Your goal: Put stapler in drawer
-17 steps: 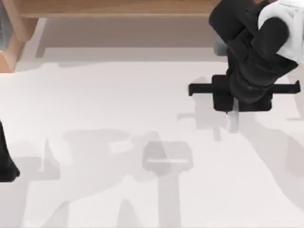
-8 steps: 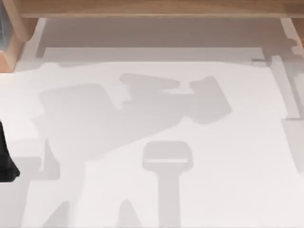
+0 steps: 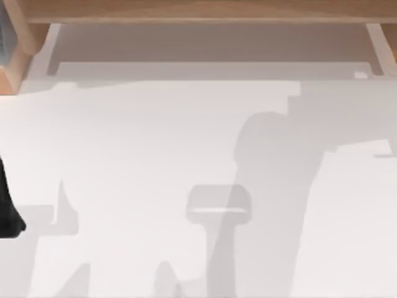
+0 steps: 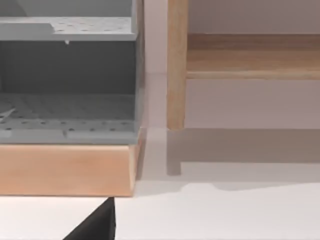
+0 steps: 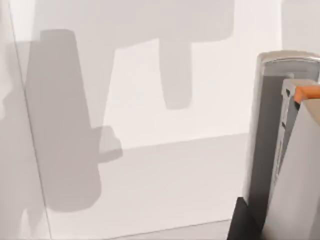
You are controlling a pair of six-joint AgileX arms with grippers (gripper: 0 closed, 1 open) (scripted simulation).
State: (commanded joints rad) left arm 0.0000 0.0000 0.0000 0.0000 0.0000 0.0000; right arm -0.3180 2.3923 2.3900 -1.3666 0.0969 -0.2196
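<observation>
Stapler (image 5: 282,125): silver-grey bar w/ dark strip, rounded pale end and an orange insert, seen close up in the right wrist view, lifted clear of the white table (image 3: 155,143) behind it. Right gripper (image 5: 250,220) is judged closed on it, since the bar hangs off the surface right at the wrist; the jaws themselves are barely visible. Left arm (image 3: 6,214) is parked at the table's left edge; whether the left gripper (image 4: 97,226) is open can't be told.

Step in hand (est.): carry to the drawer (image 3: 205,69), which can't be made out for certain in these views. To do it well, keep the bar's long axis parallel to the drawer front, bring it over the drawer floor away from the side walls, lower it, then release.

Containers: what is in the drawer can't be told. The wood-fronted organiser (image 4: 65,170) at far left has grey perforated shelves; contents, if any, are too faint to tell.
</observation>
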